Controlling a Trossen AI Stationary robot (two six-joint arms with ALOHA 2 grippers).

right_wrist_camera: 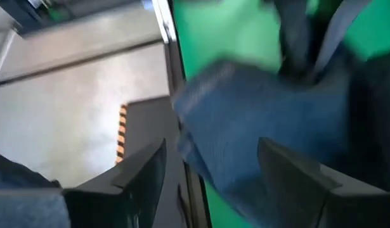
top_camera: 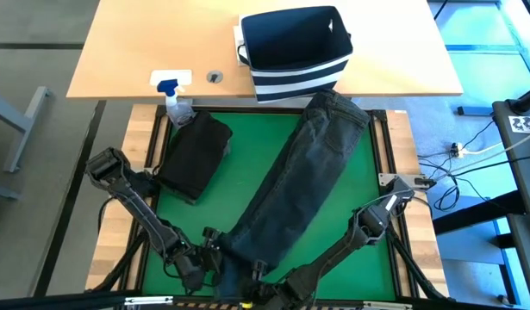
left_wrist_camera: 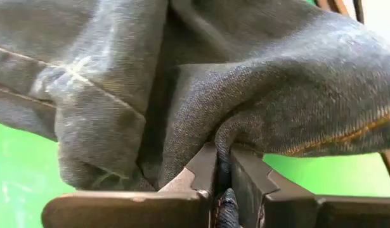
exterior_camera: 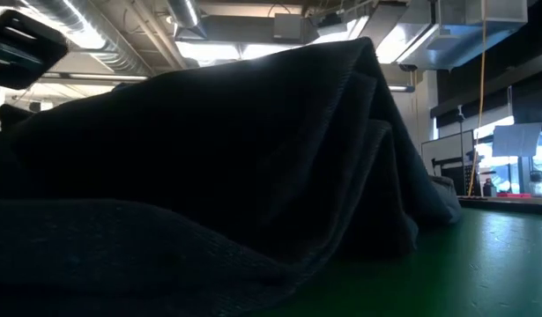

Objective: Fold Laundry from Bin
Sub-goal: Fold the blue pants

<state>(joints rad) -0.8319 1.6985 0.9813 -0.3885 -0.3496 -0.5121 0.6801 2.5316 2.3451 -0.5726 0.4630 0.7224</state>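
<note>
A pair of dark blue jeans [top_camera: 299, 181] lies stretched slantwise over the green mat [top_camera: 247, 172], its far end near the bin [top_camera: 295, 52] and its near end bunched at the mat's near edge. In the low view the jeans [exterior_camera: 209, 158] rise as a dark heap close to the camera. My left gripper [top_camera: 206, 251] is shut on the near end's left side. My right gripper [top_camera: 258, 272] stands open just right of it, with denim [right_wrist_camera: 245, 120] beyond its spread fingers; whether it touches the cloth I cannot tell. The navy, white-striped bin stands on the wooden table past the mat. My left gripper [left_wrist_camera: 223, 161] pinches a raised fold of the jeans' denim [left_wrist_camera: 227, 136] between its two fingers, several layers thick. The fingers slant down from the table's near left. The fold stands up from the fingertips, and the cloth around it drapes slack.
A folded black garment [top_camera: 194, 155] lies on the mat's far left. A clear spray bottle with a blue nozzle [top_camera: 174, 102] stands at the mat's far left corner. The mat's near right and middle left show bare green.
</note>
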